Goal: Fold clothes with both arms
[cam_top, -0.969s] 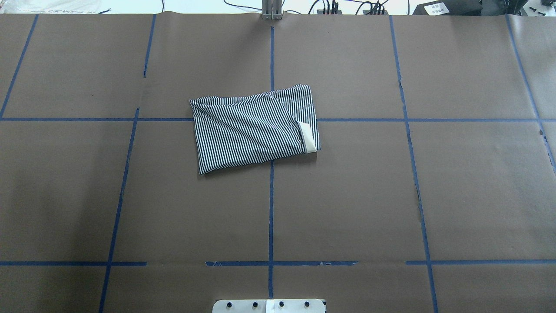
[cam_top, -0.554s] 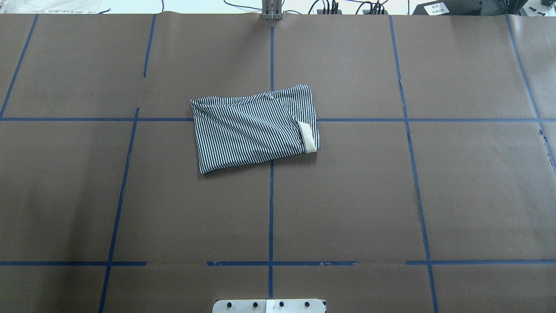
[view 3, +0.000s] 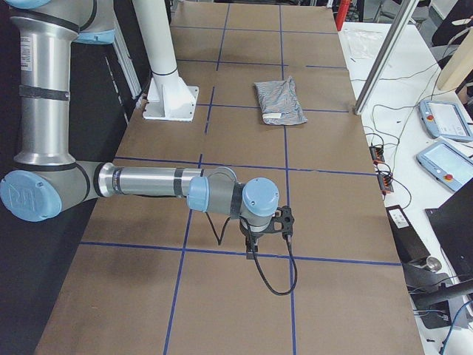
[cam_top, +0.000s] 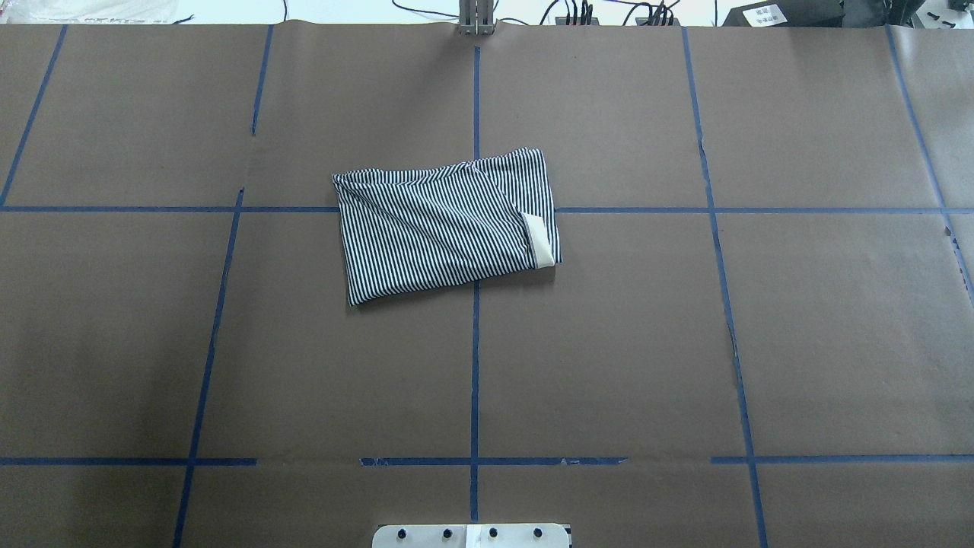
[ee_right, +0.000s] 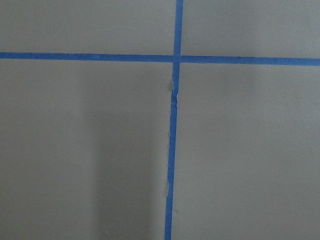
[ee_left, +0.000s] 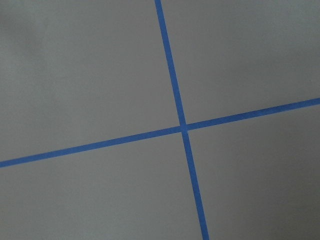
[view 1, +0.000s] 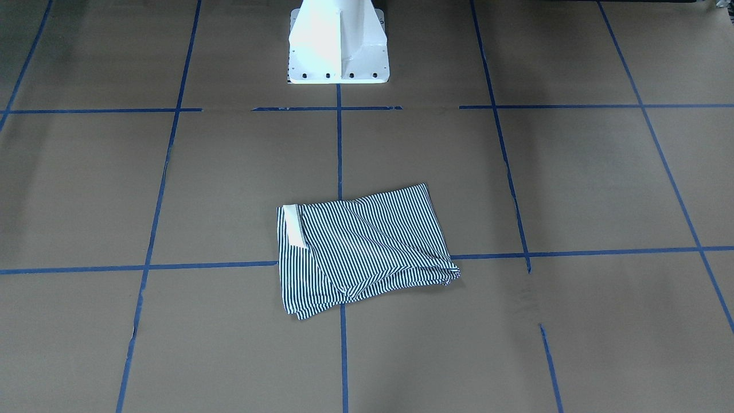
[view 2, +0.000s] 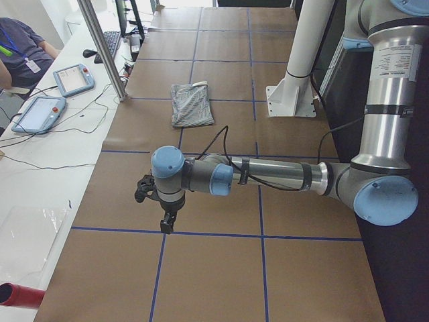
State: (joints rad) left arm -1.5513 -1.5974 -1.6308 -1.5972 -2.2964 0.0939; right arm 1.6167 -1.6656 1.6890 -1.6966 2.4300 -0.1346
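We note nothing moved since before: shirt (cam_top: 449, 224) lies folded on table (cam_top: 685, 342). Whether left fingers (view 2: 166, 225) and right fingers (view 3: 249, 250) stand apart, we cannot tell.

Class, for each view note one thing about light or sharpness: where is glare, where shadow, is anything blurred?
Exterior front-facing: the white pedestal base is blown out by glare. Overhead exterior: the polo shirt is sharp, with a thin shadow along its lower edge. Right wrist-mounted: a soft dark band falls left of the blue tape. Left wrist-mounted: nearly even light, crisp tape cross.
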